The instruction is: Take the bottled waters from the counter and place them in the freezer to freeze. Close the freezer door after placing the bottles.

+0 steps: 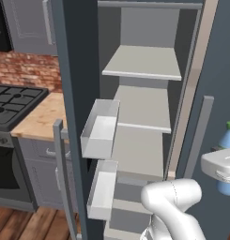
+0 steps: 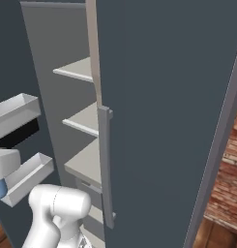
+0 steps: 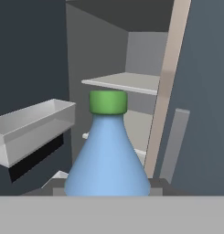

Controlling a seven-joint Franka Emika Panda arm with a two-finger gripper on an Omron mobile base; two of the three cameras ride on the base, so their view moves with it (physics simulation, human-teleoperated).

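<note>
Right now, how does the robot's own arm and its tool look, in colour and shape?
The arm is glossy white, built of rounded, tube-like segments with smooth curved elbows. The tool has a pale white-grey, blocky rounded housing. No cables, markings or labels can be made out on them.

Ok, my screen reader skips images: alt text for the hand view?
A blue-tinted bottle with a green cap is held upright by the gripper, facing the open freezer with its pale shelves and white door bin.
</note>
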